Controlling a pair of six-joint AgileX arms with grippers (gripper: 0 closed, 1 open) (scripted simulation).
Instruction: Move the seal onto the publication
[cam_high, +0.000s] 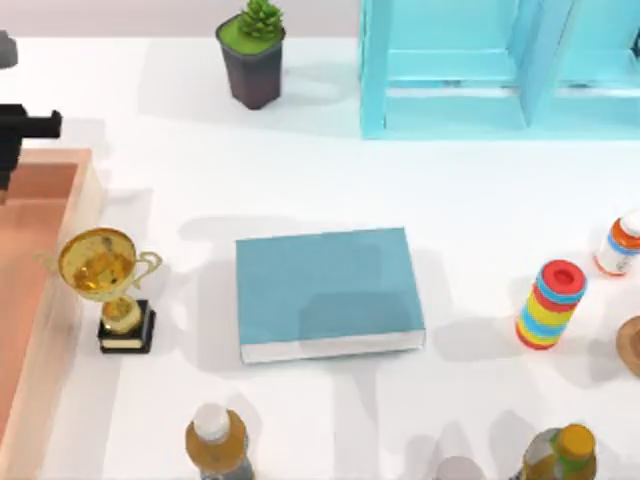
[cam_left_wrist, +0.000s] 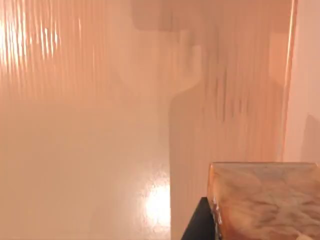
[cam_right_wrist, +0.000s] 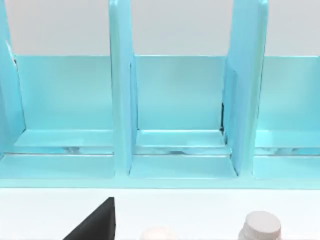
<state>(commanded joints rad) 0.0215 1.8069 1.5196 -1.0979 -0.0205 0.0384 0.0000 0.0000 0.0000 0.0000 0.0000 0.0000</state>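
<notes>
Surface: white tabletop (cam_high: 470, 200) is carrying every item listed, with a pale wall behind.
Publication: teal-blue hardcover book (cam_high: 325, 290) is lying flat at mid-tabletop, white page edges facing the near side; its cover is bare, so it is offering a broad, level landing place.
Seal: marbled red-brown and orange stamp block (cam_left_wrist: 265, 200) is hanging close under the left wrist camera, above the tray floor and well apart from the book.
Left hand (cam_high: 35, 125): is reaching over the far-left tray; one dark finger (cam_left_wrist: 197, 227) is pressing against the side of the seal, so it is judged to be clamped on the seal and holding it clear for carrying.
Right hand (cam_right_wrist: 95, 225): is sitting parked, facing the shelf unit; whether it is gaping or closed cannot be told.
Tray: salmon-coloured open box (cam_high: 85, 195) is lying along the left edge; the floor seen beneath the seal is showing nothing but shadow.
Shelf unit: light-blue divided unit (cam_high: 450, 90) is standing at the far right; the compartments seen from the right wrist are holding nothing.
Pot: dark planter (cam_high: 252, 70) is holding a green succulent.
Trophy: gold cup (cam_high: 105, 285) is standing between tray and book, in the likely carrying path, so the seal is needing height to pass it.
Ring stack: striped (cam_high: 550, 305), is standing right of the book.
</notes>
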